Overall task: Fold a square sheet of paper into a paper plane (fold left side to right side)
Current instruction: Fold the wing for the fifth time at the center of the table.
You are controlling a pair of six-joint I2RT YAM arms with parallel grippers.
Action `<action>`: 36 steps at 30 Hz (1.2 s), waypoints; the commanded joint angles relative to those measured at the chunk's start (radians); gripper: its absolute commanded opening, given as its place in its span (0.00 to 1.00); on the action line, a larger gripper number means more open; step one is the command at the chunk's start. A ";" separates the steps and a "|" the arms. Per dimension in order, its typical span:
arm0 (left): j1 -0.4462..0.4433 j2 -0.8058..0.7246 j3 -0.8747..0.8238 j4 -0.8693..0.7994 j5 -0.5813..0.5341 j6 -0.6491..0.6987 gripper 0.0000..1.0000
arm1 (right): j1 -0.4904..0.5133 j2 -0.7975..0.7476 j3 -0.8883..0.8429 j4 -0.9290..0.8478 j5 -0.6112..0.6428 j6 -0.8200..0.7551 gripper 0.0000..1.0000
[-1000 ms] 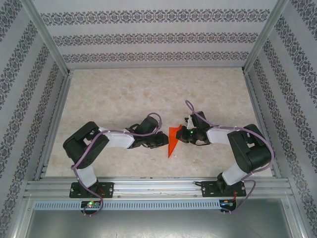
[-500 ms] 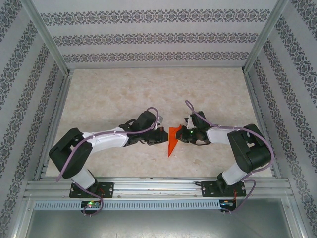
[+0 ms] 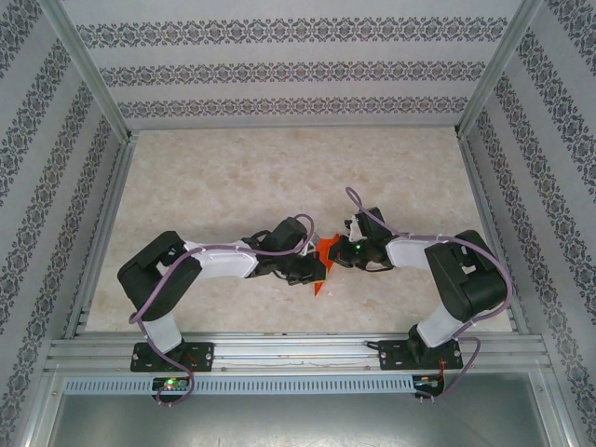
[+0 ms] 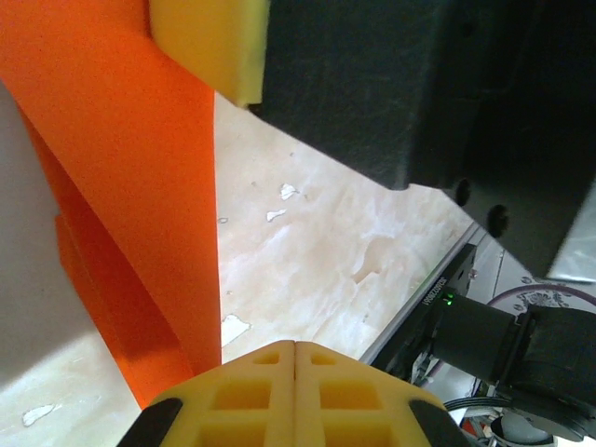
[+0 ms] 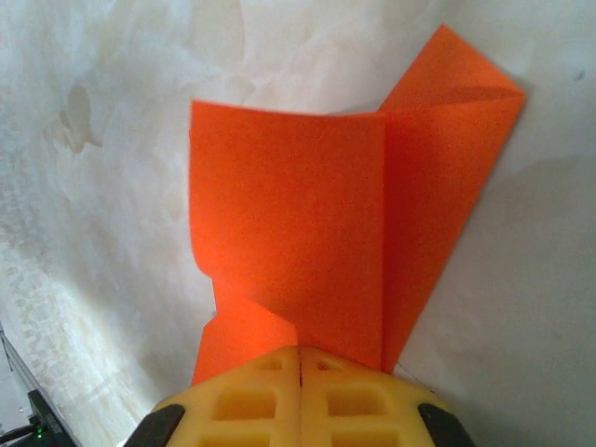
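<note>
**Approach to the fold.** Within the last second the left gripper [image 3: 312, 269] has swung out and come back, and now lies over the left part of the thin, bright orange-red sheet of paper [image 5: 289, 233]. The sheet is a creased, pointed shape on the pale marbled tabletop [image 3: 233, 186] between the arms. The left gripper's yellow fingers [image 4: 251, 396] meet at a seam; we cannot tell whether paper lies between them. The right gripper [image 5: 300, 356] is closed, and the sheet's long crease runs down to its right-hand finger, to the right of the seam. We judge that the left-to-right fold is beginning.
</note>
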 commanded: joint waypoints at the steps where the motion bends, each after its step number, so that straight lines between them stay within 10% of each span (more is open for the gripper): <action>1: -0.008 0.020 0.001 0.028 -0.005 -0.011 0.01 | 0.017 0.065 -0.040 -0.146 0.089 -0.033 0.00; 36: -0.043 0.135 -0.096 0.130 -0.028 -0.094 0.00 | 0.025 -0.032 0.033 -0.144 0.031 -0.055 0.00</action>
